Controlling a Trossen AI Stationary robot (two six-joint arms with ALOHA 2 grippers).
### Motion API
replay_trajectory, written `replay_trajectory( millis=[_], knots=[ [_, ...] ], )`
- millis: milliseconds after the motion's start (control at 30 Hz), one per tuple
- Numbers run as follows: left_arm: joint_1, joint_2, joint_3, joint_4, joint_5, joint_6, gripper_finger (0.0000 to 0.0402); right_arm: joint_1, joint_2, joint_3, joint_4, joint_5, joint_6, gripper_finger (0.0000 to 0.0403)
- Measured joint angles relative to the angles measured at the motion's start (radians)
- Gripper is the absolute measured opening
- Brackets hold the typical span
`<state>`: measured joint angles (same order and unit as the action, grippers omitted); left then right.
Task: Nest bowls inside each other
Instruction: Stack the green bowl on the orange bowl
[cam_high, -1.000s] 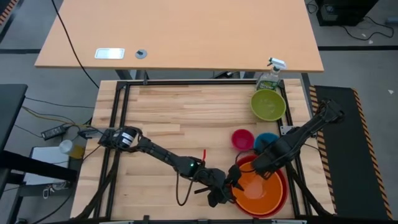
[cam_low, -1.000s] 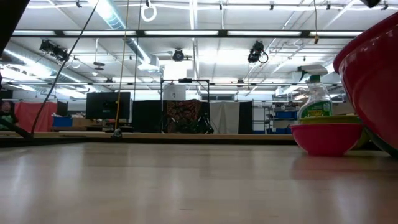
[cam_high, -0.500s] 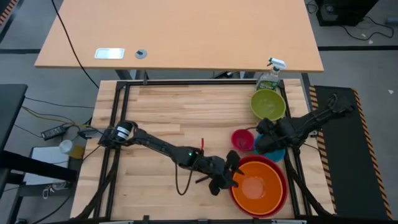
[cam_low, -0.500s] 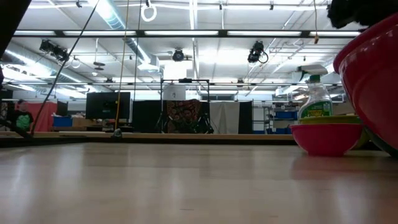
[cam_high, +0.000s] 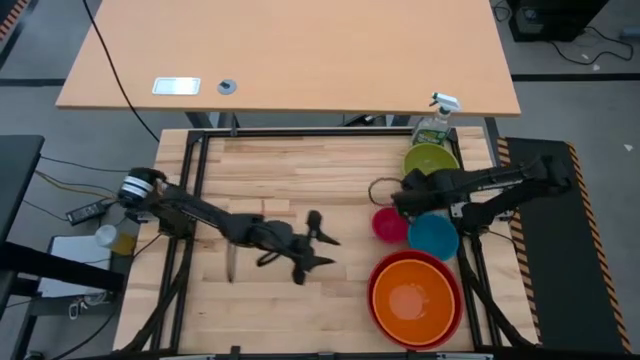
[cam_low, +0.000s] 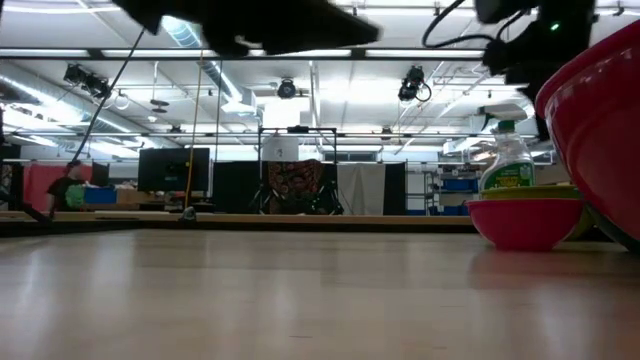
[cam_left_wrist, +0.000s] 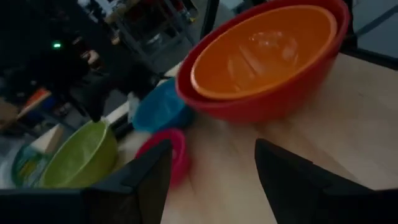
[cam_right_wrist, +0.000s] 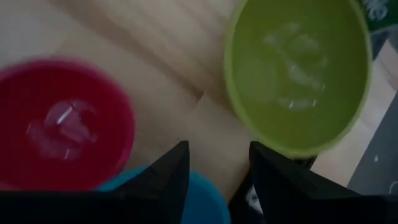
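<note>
An orange bowl (cam_high: 412, 300) sits nested in the red bowl (cam_high: 452, 322) at the table's near right. Beyond them, the blue bowl (cam_high: 434, 236) and the pink bowl (cam_high: 386, 226) rest side by side on the wood. The lime green bowl (cam_high: 430, 158) stands farther back, partly under my right arm. My right gripper (cam_high: 397, 203) hangs open, pointing down between the pink bowl (cam_right_wrist: 62, 124) and the green bowl (cam_right_wrist: 298, 74). My left gripper (cam_high: 322, 245) is open over bare wood left of the bowls, facing the red-and-orange pair (cam_left_wrist: 267, 56).
A green spray bottle (cam_high: 435, 124) stands at the far right corner behind the green bowl. A black frame rail (cam_high: 300, 133) runs along the table's far edge. The bare wood (cam_high: 270, 180) stretches across the left and middle.
My left gripper has drawn back from the red bowl's left rim toward the table's middle and turned. My right gripper has gone from above the orange bowl toward the far edge, to above the gap between the pink and green bowls. The bowls have stayed in place.
</note>
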<state>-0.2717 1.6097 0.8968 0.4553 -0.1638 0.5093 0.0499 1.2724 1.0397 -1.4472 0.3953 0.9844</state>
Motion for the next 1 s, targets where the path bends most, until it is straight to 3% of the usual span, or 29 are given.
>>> replay_trajectory(
  millis=[267,433,667,1000],
  knots=[
    [0.0,-0.246,-0.227,0.03,-0.026,-0.068,0.0233,-0.183,0.065,0.0,0.089,0.041,-0.191,0.0179],
    [0.006,-0.323,-0.28,0.027,-0.033,-0.072,0.0233,-0.266,0.142,0.0,0.113,0.031,-0.272,0.0214],
    [0.023,-0.335,-0.298,0.018,-0.035,-0.081,0.0233,-0.361,0.279,0.0,0.121,0.027,-0.328,0.0248],
    [0.062,-0.333,-0.298,-0.02,-0.038,-0.158,0.0233,-0.407,0.378,0.0,0.139,0.01,-0.384,0.0209]
  ],
)
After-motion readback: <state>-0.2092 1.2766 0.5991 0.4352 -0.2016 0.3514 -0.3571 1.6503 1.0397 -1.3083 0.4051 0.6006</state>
